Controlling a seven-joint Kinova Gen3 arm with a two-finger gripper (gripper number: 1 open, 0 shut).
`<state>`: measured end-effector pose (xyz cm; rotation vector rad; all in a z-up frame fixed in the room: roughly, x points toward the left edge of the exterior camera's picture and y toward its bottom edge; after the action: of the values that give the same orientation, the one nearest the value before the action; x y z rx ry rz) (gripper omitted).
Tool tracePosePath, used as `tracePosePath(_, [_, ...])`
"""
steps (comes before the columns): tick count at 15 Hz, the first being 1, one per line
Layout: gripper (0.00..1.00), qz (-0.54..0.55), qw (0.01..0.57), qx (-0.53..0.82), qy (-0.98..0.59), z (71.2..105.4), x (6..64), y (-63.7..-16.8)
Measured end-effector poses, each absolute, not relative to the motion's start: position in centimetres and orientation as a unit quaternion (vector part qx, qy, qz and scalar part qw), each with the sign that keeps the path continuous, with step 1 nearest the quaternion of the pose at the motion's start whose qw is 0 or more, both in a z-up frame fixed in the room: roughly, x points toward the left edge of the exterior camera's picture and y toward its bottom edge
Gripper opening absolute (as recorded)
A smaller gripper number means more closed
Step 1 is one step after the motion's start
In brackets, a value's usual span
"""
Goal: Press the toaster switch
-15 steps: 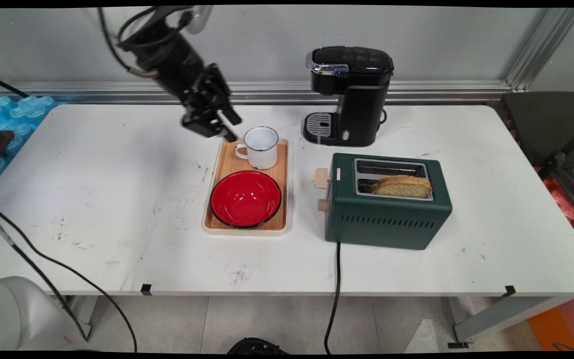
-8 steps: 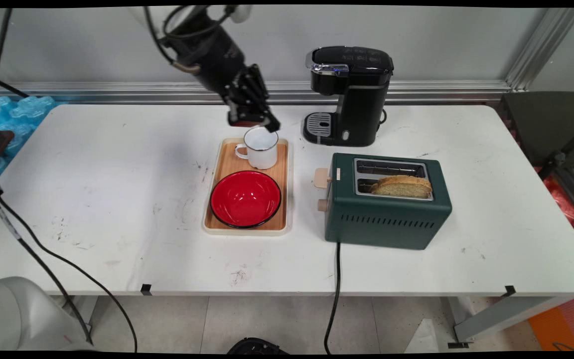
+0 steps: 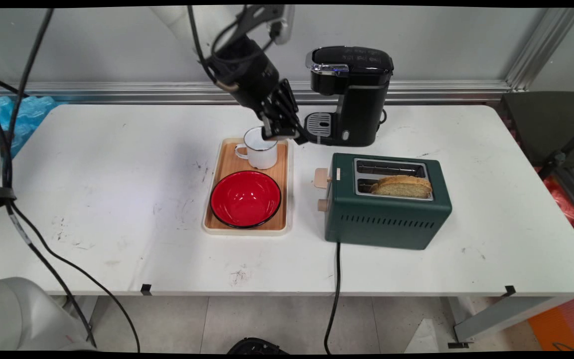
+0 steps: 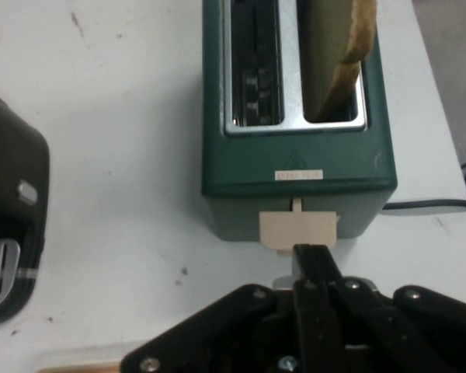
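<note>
Main view showed me the end effector (image 3: 287, 135), its fingers pressed together, hanging over the white mug (image 3: 261, 149) on the wooden tray (image 3: 227, 164), with the coffee machine (image 3: 352, 94) beside it and the green toaster (image 4: 295, 116) ahead.

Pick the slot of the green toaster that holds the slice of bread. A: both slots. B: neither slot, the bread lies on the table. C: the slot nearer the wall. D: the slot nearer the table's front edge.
D: in the main view the bread stands in the toaster's slot nearer the table's front edge, while the slot on the wall side is empty.
</note>
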<state>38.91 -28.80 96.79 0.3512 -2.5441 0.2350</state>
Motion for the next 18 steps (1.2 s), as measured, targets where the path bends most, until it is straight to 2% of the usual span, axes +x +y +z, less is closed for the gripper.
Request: tracePosePath(18, [0.0, 0.072, 0.27, 0.151, -0.948, 89.5, 34.7, -30.2])
